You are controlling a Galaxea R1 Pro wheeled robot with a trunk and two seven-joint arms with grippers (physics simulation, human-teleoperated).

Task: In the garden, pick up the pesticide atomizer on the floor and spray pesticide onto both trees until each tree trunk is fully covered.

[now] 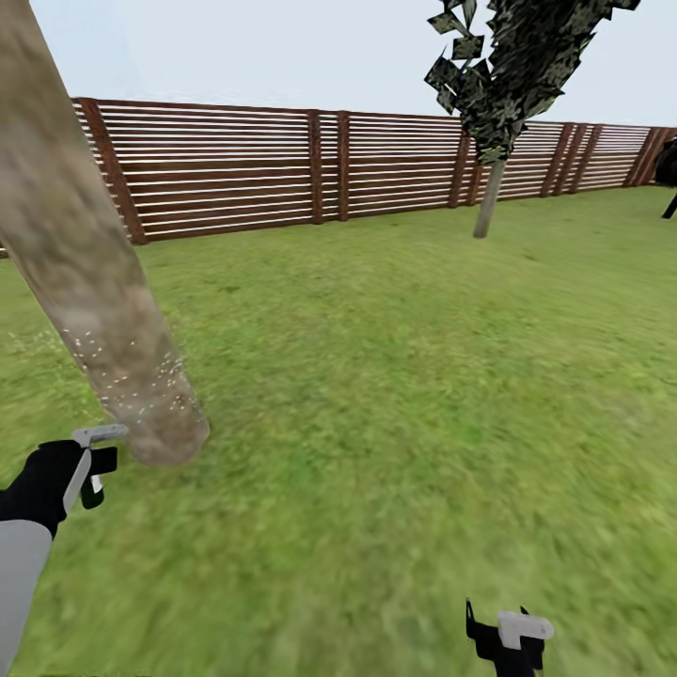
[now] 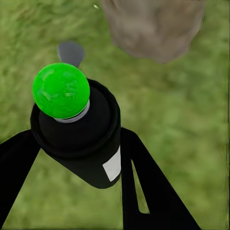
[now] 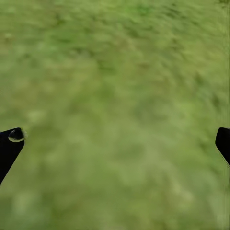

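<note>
Grass fills most of what we see: a wide green lawn (image 1: 395, 395) closed off by a brown slatted wooden fence (image 1: 282, 165). Our left hand (image 2: 72, 158) is closed around the pesticide atomizer (image 2: 79, 139), a black cylinder held between two black fingers (image 2: 148, 182). In the left wrist view its tip shows bright green, not red, above a grey collar, and a small white label sits on its side; we can read no writing on it. In the head view the left hand (image 1: 89, 465) sits low at the left, just beside the foot of the near tree trunk (image 1: 89, 282), a thick, pale, mottled column leaning across the frame. Tiny whitish specks of pesticide (image 1: 132, 371) dot the lower part of that trunk and the air just beside it. The second tree (image 1: 494, 132) stands well apart by the fence, with dark angular foliage over a slim pale trunk. Our right hand (image 1: 512, 639) is low at the right, and in its wrist view the fingertips (image 3: 10, 143) are spread wide over bare grass, holding nothing.
</note>
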